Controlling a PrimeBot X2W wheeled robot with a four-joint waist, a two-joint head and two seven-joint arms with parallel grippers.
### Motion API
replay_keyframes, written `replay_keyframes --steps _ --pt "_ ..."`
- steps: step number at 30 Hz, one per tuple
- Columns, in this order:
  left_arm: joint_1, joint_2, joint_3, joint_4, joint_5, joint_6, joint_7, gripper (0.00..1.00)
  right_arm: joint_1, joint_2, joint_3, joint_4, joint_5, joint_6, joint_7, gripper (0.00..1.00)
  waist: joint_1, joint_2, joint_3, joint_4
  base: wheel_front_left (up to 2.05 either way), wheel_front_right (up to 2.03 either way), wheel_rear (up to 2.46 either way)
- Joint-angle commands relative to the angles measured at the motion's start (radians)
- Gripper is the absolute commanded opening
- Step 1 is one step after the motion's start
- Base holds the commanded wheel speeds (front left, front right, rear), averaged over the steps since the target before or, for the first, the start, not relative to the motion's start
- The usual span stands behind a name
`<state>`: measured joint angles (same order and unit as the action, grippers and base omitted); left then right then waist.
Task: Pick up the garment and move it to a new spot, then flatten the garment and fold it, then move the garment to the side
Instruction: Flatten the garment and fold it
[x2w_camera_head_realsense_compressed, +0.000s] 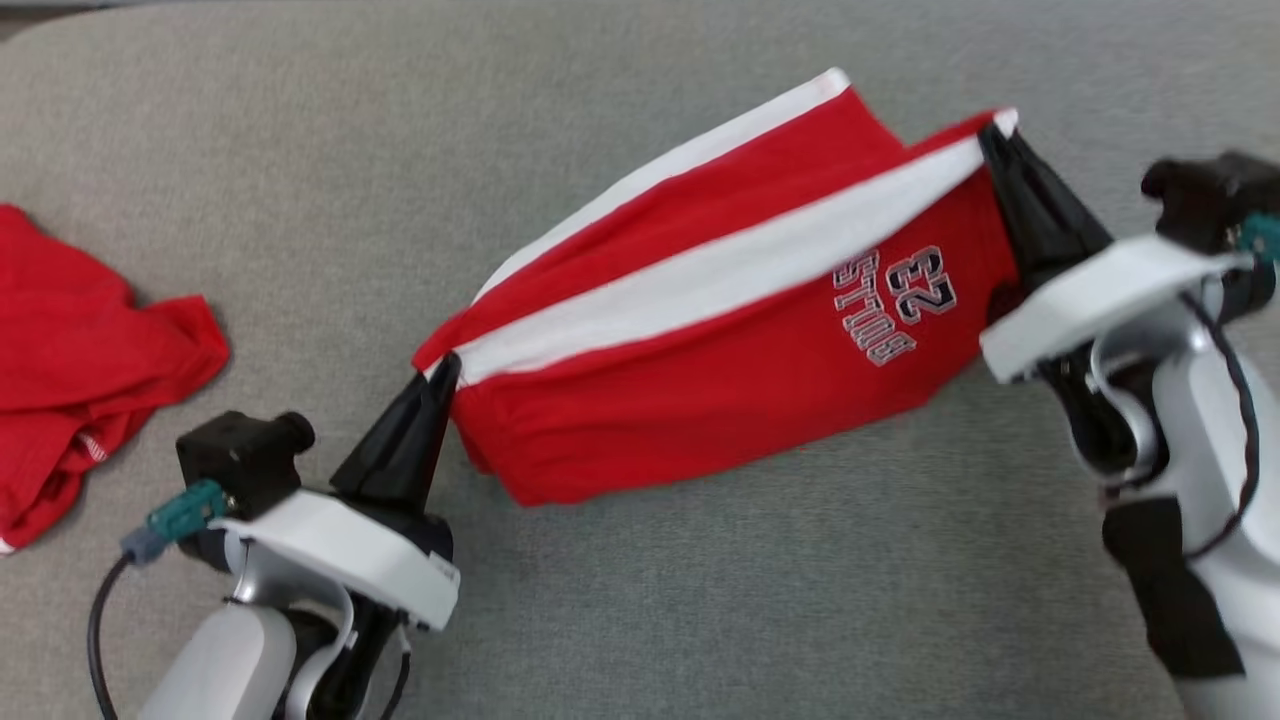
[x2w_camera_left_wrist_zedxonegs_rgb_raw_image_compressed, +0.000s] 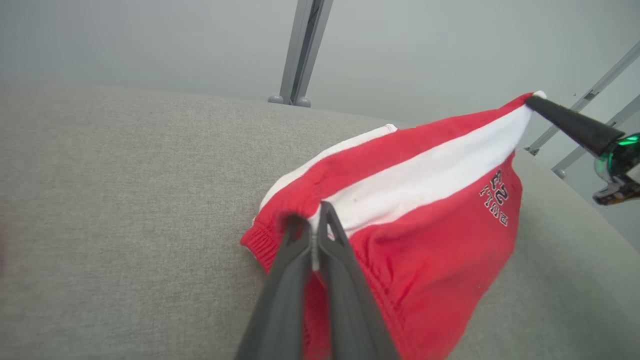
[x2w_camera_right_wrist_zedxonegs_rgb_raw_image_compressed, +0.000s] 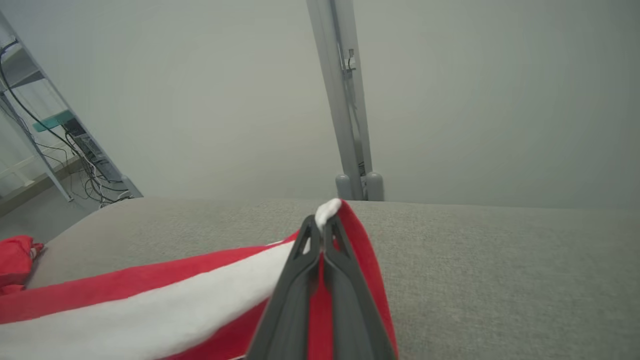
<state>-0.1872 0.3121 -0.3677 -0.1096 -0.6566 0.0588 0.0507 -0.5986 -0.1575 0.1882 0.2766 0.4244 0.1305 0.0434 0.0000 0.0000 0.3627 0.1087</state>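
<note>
Left gripper (x2w_camera_head_realsense_compressed: 441, 384): my two dark fingers were pressed together, pinching the waistband corner of the garment (x2w_camera_head_realsense_compressed: 720, 400) where its white stripe ended.
Right gripper (x2w_camera_head_realsense_compressed: 996, 138): likewise pressed together, pinching the opposite end of that white stripe, at the hem corner.
Garment: red shorts with white side stripes and a printed number. It hung stretched between my two grippers, lifted near the middle of the table (x2w_camera_head_realsense_compressed: 700, 620). I could not tell whether its far side touched the cloth.
Table: covered in grey fabric, with a rounded corner at the far left.
Second red garment (x2w_camera_head_realsense_compressed: 80, 340): crumpled at the table's left edge, well apart from the held one.
Progress: I judged the pick-up done and the fold under way.
Left to do: finish folding the garment and move it aside, as it was only partly folded.
Count: two grippers, both gripping; two red garments, one held and one lying loose; one table.
</note>
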Motion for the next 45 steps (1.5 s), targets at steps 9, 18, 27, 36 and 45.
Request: replay_keyframes --steps 9,18,27,36,45 --pt "-0.16 -0.071 0.008 0.128 -0.056 -0.076 -0.057 0.0 -0.306 -0.042 0.122 0.333 -0.015 0.001 -0.032 0.0 0.0 0.0 0.131 0.121 0.0 0.0 0.0" --pt "-0.251 -0.119 -0.015 0.262 -0.068 -0.12 -0.088 0.0 -0.479 -0.032 0.188 0.606 -0.005 0.001 -0.112 0.0 0.0 0.0 0.161 0.144 0.0 0.0 0.0" --pt "-0.261 -0.104 -0.017 0.331 0.0 -0.083 -0.171 1.0 -0.505 -0.008 0.252 0.728 0.082 0.0 -0.185 1.0 0.0 0.0 0.123 0.119 0.0 0.0 0.0" --pt "-0.187 -0.052 0.033 0.274 0.08 0.033 -0.252 1.0 -0.397 -0.04 0.284 0.668 0.159 0.001 -0.295 1.0 0.0 0.0 0.043 0.059 0.0 0.0 0.0" --pt "-0.119 -0.015 0.095 0.183 0.132 0.099 -0.299 1.0 -0.229 -0.063 0.176 0.497 0.069 0.001 -0.31 1.0 0.0 0.0 -0.033 0.006 0.0 0.0 0.0"
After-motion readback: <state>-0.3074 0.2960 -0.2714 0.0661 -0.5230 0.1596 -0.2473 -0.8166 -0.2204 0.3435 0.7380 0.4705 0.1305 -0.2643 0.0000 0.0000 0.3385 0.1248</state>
